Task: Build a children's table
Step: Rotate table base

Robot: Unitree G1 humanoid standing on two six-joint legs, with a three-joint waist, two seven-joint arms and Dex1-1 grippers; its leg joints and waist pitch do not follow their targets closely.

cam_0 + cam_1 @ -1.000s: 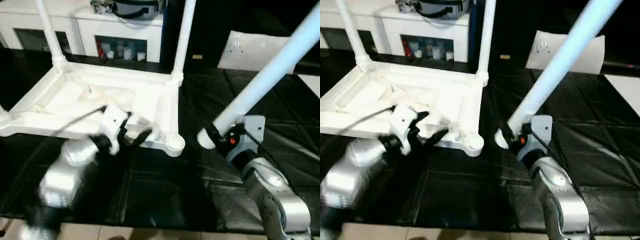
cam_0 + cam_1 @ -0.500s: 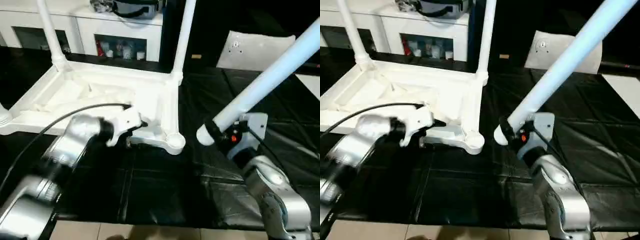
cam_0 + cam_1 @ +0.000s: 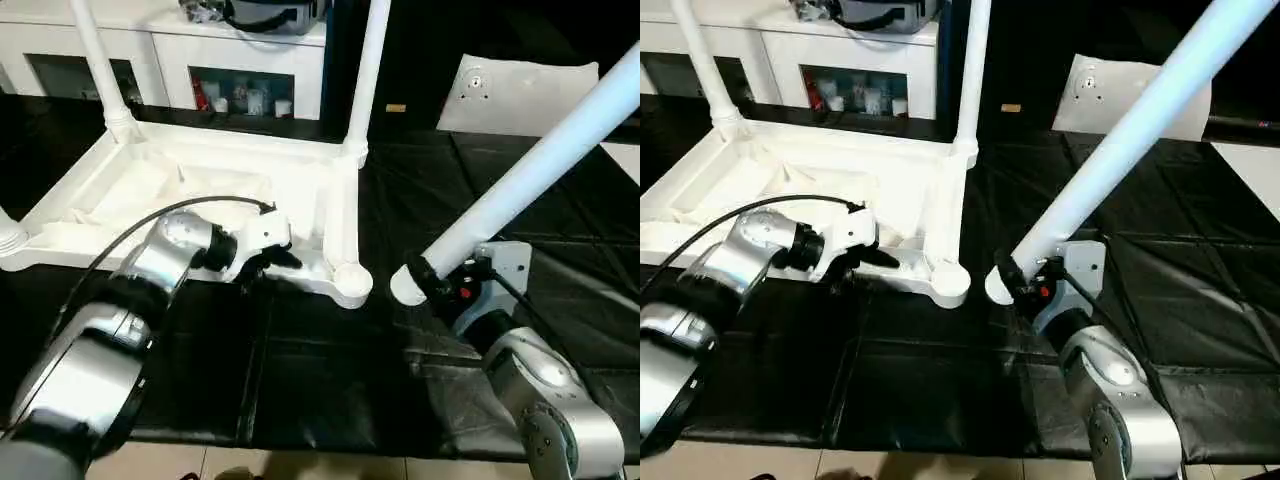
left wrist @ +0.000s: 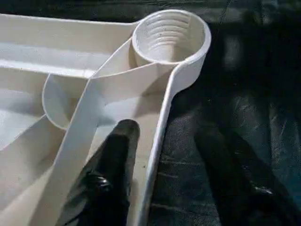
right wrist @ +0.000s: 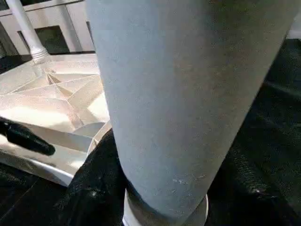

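The tabletop (image 3: 190, 190) is lying underside up on the black-covered bench (image 3: 330, 380), toward its far left part, with two legs (image 3: 368, 60) already standing in the far corner sockets. The empty corner socket (image 4: 170, 35) nearest the bench's middle is being readied for the loose leg (image 3: 530, 170).

The tabletop's near rim is being straddled by the left gripper (image 4: 164, 174): one finger (image 4: 110, 165) is lying inside the rim and the other outside on the black cover, so the jaws are spread across the edge wall, and whether they are yet pressing it cannot be told. The loose leg is being pinched near its thick end by the right gripper (image 3: 1025, 280), and is being held slanted, just beside the empty socket.

For this step to go well, the rim should probably be held firmly so the tabletop is not pushed along the bench, and the leg should be brought upright over the socket before being lowered, since a slanted entry is likely to jam on the ridged socket wall.
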